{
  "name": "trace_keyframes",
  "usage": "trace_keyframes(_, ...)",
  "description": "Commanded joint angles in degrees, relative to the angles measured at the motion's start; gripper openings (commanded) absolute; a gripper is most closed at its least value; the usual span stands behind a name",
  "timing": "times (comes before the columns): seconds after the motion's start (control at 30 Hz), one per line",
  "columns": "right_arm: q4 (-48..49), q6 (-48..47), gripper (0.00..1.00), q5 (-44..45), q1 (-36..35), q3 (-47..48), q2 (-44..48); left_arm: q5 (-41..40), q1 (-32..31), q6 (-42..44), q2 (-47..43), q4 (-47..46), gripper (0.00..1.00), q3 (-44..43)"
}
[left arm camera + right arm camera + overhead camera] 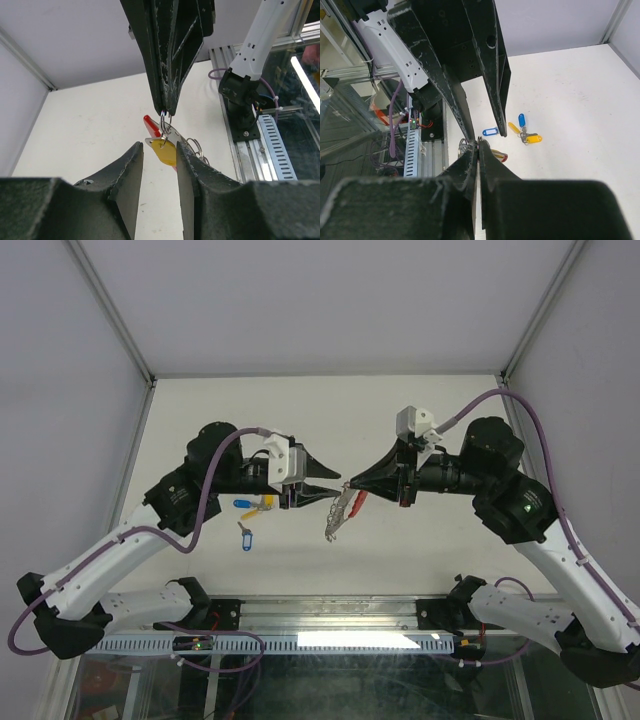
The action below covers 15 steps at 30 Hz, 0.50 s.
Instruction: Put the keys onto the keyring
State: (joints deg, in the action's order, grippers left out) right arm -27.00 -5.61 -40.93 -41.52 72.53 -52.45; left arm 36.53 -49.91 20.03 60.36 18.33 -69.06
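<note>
Red-crescent keyring [357, 502] hanging, yellow-tagged key [165, 151] against it, other keys [245, 538] lying leftward.

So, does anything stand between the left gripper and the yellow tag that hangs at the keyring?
Nothing visible does. In the left wrist view the yellow tag shows straight through the open gap of the left gripper. The right gripper pinches a ring of the keyring from above the tag, not in front of it.

Bright, even light; soft, faint shadows.
</note>
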Motion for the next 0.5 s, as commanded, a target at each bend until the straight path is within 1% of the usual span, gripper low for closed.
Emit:
trace_keyframes(0.0, 3.6, -0.1, 0.00, -2.2, -0.2, 1.2, 1.0, 1.7, -0.3, -1.8, -2.2, -6.6, 0.32, 0.8)
trace_keyframes(0.47, 3.9, -0.4, 0.00, -4.3, -0.2, 1.1, 1.0, 6.1, -0.3, -4.8, -0.6, -11.4, 0.31, 2.1)
